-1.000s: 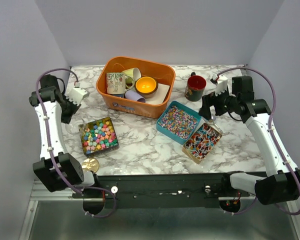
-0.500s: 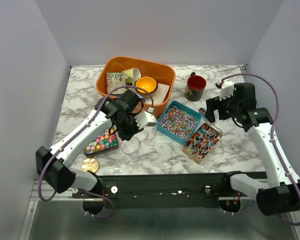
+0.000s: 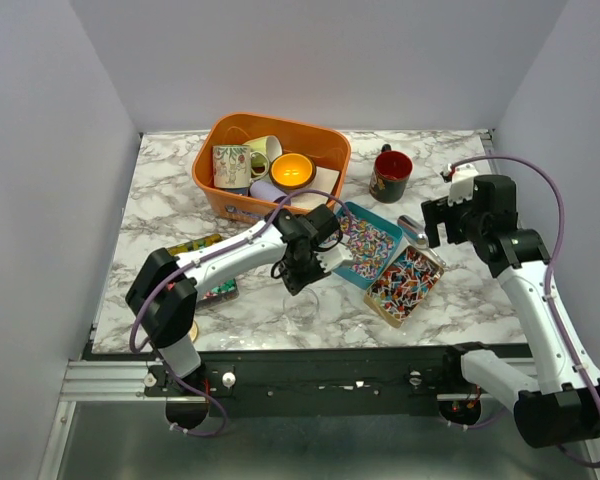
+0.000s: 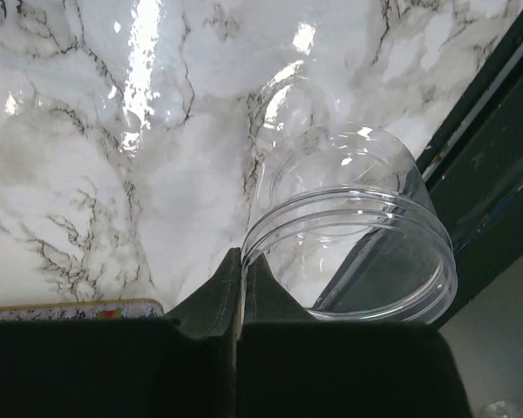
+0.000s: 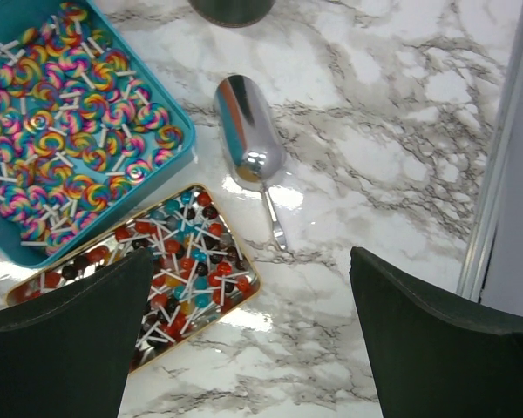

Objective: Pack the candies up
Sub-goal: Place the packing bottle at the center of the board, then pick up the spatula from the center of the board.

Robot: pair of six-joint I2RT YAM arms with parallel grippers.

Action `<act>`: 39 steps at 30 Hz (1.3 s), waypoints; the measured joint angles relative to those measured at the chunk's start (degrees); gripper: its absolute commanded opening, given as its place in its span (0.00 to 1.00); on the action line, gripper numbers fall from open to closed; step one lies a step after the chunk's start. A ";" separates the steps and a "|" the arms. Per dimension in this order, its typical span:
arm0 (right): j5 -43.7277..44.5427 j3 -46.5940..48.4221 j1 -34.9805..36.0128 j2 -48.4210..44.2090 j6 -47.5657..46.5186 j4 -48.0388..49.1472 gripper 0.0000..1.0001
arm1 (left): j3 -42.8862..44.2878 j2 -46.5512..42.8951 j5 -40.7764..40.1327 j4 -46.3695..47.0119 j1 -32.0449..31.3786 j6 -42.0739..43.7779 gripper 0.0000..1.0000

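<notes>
Fingers of our left gripper (image 4: 241, 264) pinch the rim of the clear jar (image 4: 353, 231), just left of the teal tray (image 5: 188, 150) of swirl lollipops (image 5: 70, 113). Our right gripper (image 5: 251, 257) is spread wide over the metal scoop (image 5: 248, 144). Its handle points back between those 2 fingers, so we think this arm is nearer to it.

The left gripper (image 4: 241, 266) pinches the thin wall of a clear plastic jar (image 4: 357, 235) between its two dark fingers (image 4: 211, 300), which meet almost flush at the threaded rim. The jar is empty and tilted, its wide mouth turned toward the camera, above a glossy white marble table (image 4: 113, 174) veined in grey. A dark rail (image 4: 497, 148) runs along the table's edge at right. A narrow gold-rimmed strip of a container (image 4: 70, 307) shows at lower left.
</notes>
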 measured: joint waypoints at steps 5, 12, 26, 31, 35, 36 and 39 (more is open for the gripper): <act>2.91 -2.73 -0.70 -1.97 -1.29 0.83 1.00 | -2.16 0.87 -1.36 4.39 -0.70 -2.47 0.34; 3.34 -4.26 -0.96 -0.02 -2.84 0.90 1.00 | -2.91 0.81 -1.55 5.88 -0.92 -3.48 0.54; -1.90 -0.15 -8.90 21.94 -10.95 6.56 0.79 | 1.79 -17.20 -1.79 6.97 5.60 1.92 0.64; -7.74 -0.04 -9.79 27.76 -18.64 6.88 0.68 | -0.37 -23.10 -1.95 10.80 9.70 3.91 0.64; -10.78 -0.04 -9.73 29.83 -22.14 7.32 0.58 | -0.85 -21.35 -1.92 12.70 11.96 3.72 0.64; -11.21 -0.04 -9.73 30.88 -23.04 7.56 0.56 | -0.83 -20.63 -1.92 13.00 12.57 3.65 0.64; -11.69 -0.04 -9.73 33.55 -25.18 7.89 0.55 | 0.07 -17.38 -1.95 13.38 14.64 3.65 0.64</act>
